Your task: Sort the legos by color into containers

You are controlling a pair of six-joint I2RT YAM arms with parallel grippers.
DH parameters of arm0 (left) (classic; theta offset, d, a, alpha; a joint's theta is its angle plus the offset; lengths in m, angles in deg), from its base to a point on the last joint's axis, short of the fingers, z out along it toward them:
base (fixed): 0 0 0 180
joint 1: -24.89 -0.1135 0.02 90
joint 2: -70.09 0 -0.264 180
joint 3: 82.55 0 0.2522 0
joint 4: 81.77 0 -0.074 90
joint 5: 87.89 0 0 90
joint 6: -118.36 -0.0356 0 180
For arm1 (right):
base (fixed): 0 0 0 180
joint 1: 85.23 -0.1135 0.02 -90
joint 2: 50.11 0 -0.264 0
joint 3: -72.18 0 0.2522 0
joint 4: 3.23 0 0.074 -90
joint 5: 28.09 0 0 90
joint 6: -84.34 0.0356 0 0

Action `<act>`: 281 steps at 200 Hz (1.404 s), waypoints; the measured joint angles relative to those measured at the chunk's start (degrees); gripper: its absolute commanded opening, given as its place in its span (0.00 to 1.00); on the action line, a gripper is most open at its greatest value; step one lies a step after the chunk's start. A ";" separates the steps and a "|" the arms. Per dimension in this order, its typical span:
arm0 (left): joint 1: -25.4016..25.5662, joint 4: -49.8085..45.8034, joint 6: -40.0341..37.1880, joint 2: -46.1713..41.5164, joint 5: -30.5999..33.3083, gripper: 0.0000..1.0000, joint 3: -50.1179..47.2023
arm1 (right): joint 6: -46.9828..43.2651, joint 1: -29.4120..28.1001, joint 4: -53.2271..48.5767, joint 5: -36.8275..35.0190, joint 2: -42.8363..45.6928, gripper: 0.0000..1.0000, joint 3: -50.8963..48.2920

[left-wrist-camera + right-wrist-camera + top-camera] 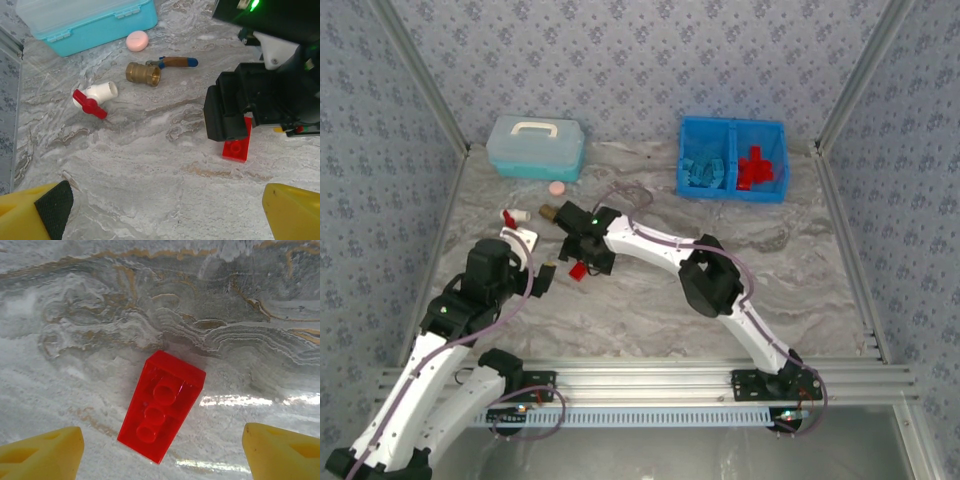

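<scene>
At the far left of the surface (650, 310) stands a pale teal lidded box (535, 147), with a pink disc (557, 188) just in front of it. Nearer lie a white valve with a red handle (97, 95) and, to its right, a brass valve with a blue-tipped lever (143, 73), the 2 apart from each other.

The left end effector (162, 212) hangs high over bare surface, its 2 yellow fingertips (35, 212) spread wide and grasping nothing.

Right of it, the right end effector (160, 452) points down over 1 red lego (162, 405) that lies flat on the surface, studs down. Its fingertips (42, 450) stand released on either side of the brick, clear of it.

At the far right sits the blue bin (732, 122): light blue legos (705, 168) fill its left compartment and red legos (760, 168) its right.
</scene>
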 measured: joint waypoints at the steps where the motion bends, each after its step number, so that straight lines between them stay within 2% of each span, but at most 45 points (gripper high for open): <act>1: 0.00 0.00 0.00 0.00 0.02 0.99 0.00 | 0.04 0.00 -0.04 -0.02 -0.07 0.84 0.09; 27: 0.00 0.02 0.00 0.00 0.11 0.99 0.02 | 1.36 -0.39 -1.66 -0.15 -3.30 0.81 2.75; 78: 0.00 0.04 0.00 -0.66 0.33 0.99 0.02 | 1.77 -2.08 -4.87 -2.58 -5.55 0.65 6.10; 118: 0.00 0.07 0.02 -0.76 0.57 0.99 0.00 | 0.83 -2.75 -5.49 -3.48 -5.55 0.43 6.34; 155: 0.00 0.07 0.02 -1.31 0.55 0.99 0.02 | 0.20 -2.75 -5.44 -5.05 -5.55 0.37 6.34; 216: 0.00 0.09 0.02 -1.42 0.50 0.99 0.02 | -3.41 -2.10 -4.68 -9.01 -1.25 0.38 0.70; 252: 0.00 0.15 0.00 -1.97 -0.20 0.99 0.02 | -6.21 -1.42 -4.24 -12.48 5.31 0.39 -2.82; 281: -0.04 1.64 -0.35 -3.69 -4.04 0.99 -0.13 | -9.88 0.42 -3.41 -15.96 12.72 0.39 -6.34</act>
